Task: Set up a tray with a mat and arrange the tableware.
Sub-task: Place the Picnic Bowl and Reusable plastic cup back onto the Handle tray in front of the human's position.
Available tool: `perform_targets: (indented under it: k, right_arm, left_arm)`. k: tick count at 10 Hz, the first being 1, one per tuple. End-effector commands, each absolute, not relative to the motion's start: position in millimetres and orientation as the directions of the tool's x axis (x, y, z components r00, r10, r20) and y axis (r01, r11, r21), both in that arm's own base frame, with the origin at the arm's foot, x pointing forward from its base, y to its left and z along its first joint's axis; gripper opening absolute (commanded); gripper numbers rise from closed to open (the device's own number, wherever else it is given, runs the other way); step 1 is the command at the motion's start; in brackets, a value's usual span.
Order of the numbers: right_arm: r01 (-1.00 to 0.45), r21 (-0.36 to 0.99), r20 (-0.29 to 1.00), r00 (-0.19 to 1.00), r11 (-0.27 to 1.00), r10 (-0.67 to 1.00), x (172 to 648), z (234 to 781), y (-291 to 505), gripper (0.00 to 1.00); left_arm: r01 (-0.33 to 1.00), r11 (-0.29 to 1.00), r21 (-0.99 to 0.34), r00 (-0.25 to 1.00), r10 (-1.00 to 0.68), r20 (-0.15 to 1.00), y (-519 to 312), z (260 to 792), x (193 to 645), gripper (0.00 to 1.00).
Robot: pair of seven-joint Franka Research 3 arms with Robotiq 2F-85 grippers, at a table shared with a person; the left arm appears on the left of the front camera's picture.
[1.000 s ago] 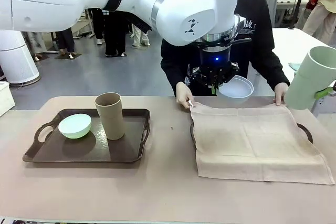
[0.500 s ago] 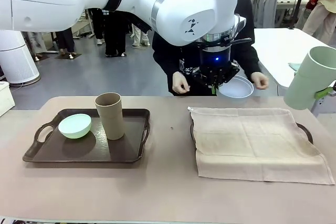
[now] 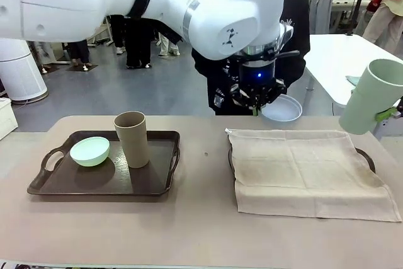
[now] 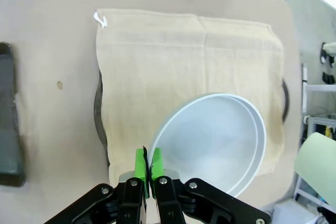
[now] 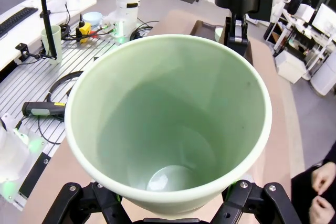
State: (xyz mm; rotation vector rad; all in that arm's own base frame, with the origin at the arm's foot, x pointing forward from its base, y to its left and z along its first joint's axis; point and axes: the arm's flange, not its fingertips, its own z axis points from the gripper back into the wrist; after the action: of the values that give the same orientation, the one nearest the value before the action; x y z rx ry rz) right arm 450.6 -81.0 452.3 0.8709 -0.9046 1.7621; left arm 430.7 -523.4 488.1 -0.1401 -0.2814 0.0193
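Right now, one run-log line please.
left jaws shut on pale bowl rim over mat | right jaws gripping pale green cup aloft | dark tray: mint bowl, tan cup | mat covers second tray

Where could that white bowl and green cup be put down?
The mat over the right tray lies wholly bare. Free too: the table strip between the trays. The left tray is crowded by the mint bowl and tan cup.

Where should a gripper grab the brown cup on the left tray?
Probably the rim, from straight above. The brown cup stands upright with its mouth open on the tray, so one finger can go inside and one outside. Pinch the right-hand side of the rim, since the green bowl sits close on its left.
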Motion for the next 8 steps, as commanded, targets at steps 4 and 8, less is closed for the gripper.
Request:
perform_targets:
  k: [4,8]
  right_arm:
    - [-0.930,-0.100,0.839,-0.270,-0.354,0.473,488.2,348.8,-53.1,0.83]
    - [-0.941,-0.075,0.849,-0.234,-0.330,0.473,487.3,338.8,-50.4,0.83]
  left_arm:
    - [-0.002,0.993,-0.115,0.983,0.023,0.183,-543.4,406.3,461.3,0.04]
    - [-0.014,0.994,-0.112,0.979,0.037,0.202,-538.4,391.7,459.2,0.04]
